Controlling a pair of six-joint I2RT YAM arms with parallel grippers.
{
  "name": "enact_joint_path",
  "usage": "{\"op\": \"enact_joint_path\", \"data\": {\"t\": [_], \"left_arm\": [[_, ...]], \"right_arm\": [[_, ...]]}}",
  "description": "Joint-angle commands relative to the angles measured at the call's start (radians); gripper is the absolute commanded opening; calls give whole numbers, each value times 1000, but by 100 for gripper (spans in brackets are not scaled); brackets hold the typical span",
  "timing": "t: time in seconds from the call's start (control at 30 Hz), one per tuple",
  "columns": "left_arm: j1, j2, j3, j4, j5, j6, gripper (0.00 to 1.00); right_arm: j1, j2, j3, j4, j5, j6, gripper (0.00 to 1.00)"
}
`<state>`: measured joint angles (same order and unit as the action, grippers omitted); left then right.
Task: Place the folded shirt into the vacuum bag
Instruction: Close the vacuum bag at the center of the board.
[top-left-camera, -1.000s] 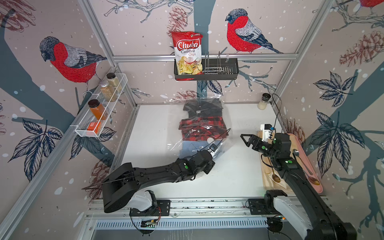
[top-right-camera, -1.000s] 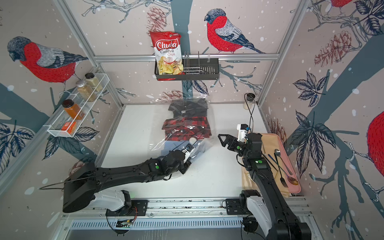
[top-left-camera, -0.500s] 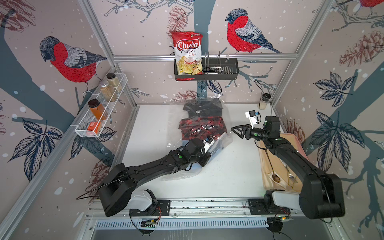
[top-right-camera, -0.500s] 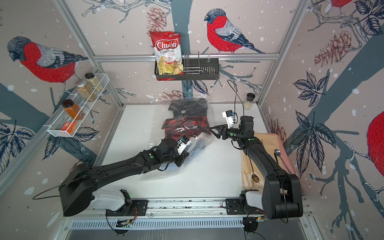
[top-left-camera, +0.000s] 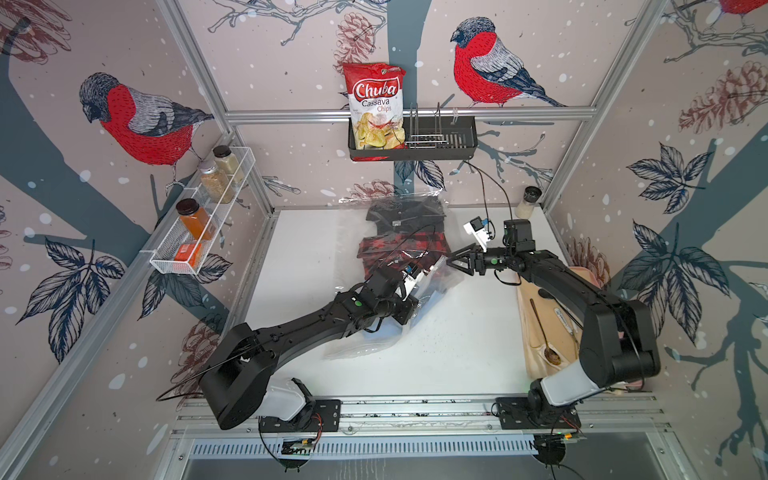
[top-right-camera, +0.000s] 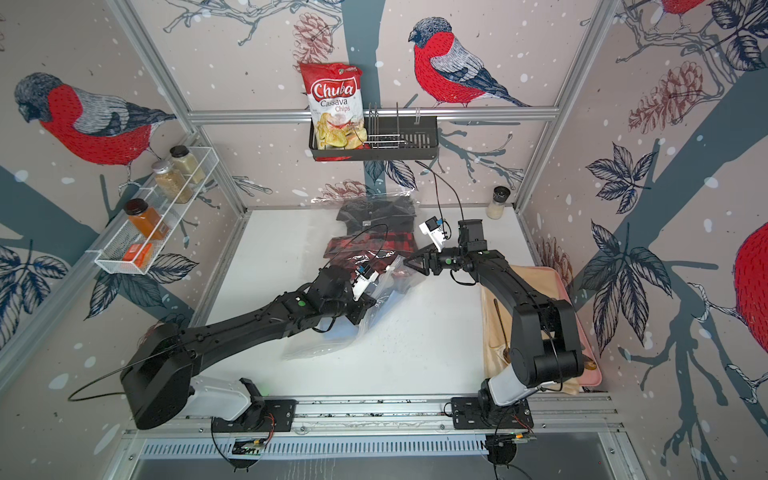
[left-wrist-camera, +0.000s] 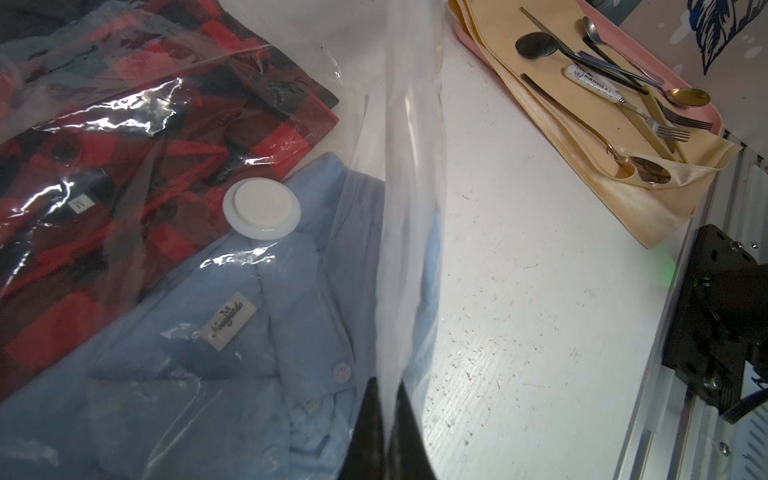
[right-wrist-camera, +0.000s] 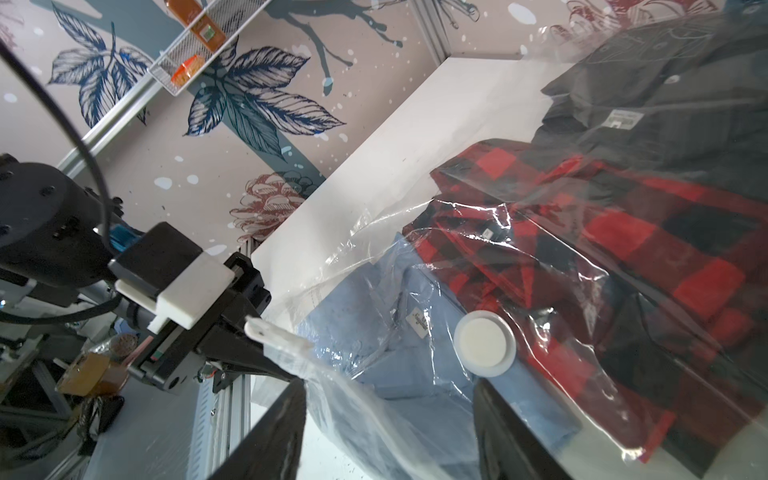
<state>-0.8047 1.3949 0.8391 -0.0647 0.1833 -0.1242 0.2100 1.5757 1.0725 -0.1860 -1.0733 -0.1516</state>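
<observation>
Although every shirt in sight already lies under clear film, the job does not look finished. Nearest the robot, the vacuum bag (top-left-camera: 353, 351) trails its empty open end across the white table (top-left-camera: 457, 353). Just beyond, the left gripper (left-wrist-camera: 385, 384) is pinched tight on one layer of that film and holds it up off the cloth like a tent flap.

Under the flap sits the blue shirt (left-wrist-camera: 187, 374), folded with its collar up. It appears to be inside the mouth, though whether its near edge is fully past the opening cannot be told. The round white valve (left-wrist-camera: 261, 208) rests on the film where the blue cloth meets the red-and-black checked shirt (left-wrist-camera: 104, 166).

At the bag's side the right gripper (right-wrist-camera: 388, 415) stands with its jaws partly apart, loose film between them, gripping nothing. Farthest back, a dark shirt (top-left-camera: 405, 214) fills what seems to be the bag's closed end by the wall.

What seems left is to settle the blue shirt deeper, let the film drop and release. The count is one bag, one valve, three shirts and two grippers.
</observation>
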Motion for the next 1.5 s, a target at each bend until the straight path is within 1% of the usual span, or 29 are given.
{"op": "enact_joint_path", "data": {"t": [0.0, 0.1, 0.2, 0.27, 0.37, 0.67, 0.8, 0.87, 0.93, 0.97, 1.03, 1.07, 1.1, 1.17, 1.23, 1.27, 1.3, 1.37, 1.43, 1.47], "left_arm": [[7, -5, 2, 32, 4, -3, 0], [12, -2, 2, 34, 7, -3, 0], [21, 4, 6, 32, 13, -4, 0], [26, 6, 8, 32, 19, -5, 0], [34, 8, 9, 35, 32, -6, 0], [47, 32, 20, 27, 48, -8, 0], [50, 30, 20, 26, 47, -8, 0], [52, 29, 20, 26, 48, -9, 0], [53, 29, 20, 29, 53, -11, 0], [53, 29, 20, 29, 55, -12, 0], [53, 29, 22, 30, 57, -15, 0], [55, 29, 23, 31, 60, -16, 0], [57, 26, 24, 32, 65, -18, 0], [59, 19, 25, 40, 79, -25, 0], [59, 11, 27, 46, 89, -31, 0], [59, 9, 33, 45, 95, -33, 5], [59, 7, 39, 45, 101, -34, 14], [59, 3, 54, 52, 120, -38, 38], [59, 0, 72, 63, 133, -40, 55], [58, 0, 83, 71, 138, -39, 62]], "right_arm": [[4, 56, 74, -159, -8, -141, 59], [13, 92, 122, -210, -54, -188, 58], [29, 106, 141, -233, -71, -226, 57], [34, 123, 158, -262, -83, -251, 55], [44, 153, 192, -314, -105, -299, 48], [66, 162, 244, -394, -160, -382, 44], [71, 159, 266, -435, -178, -419, 36], [76, 158, 271, -447, -178, -427, 34], [80, 160, 272, -451, -176, -432, 30], [83, 161, 271, -453, -175, -436, 26], [89, 163, 274, -458, -170, -437, 14], [92, 163, 276, -458, -164, -436, 4], [93, 164, 276, -456, -159, -433, 0], [96, 153, 268, -439, -150, -418, 0], [95, 124, 233, -349, -128, -339, 0], [96, 101, 209, -288, -113, -289, 0], [96, 83, 189, -236, -100, -242, 0], [95, 46, 146, -146, -77, -170, 0], [95, 18, 122, -101, -64, -134, 0], [94, 6, 113, -87, -62, -125, 0]]}}
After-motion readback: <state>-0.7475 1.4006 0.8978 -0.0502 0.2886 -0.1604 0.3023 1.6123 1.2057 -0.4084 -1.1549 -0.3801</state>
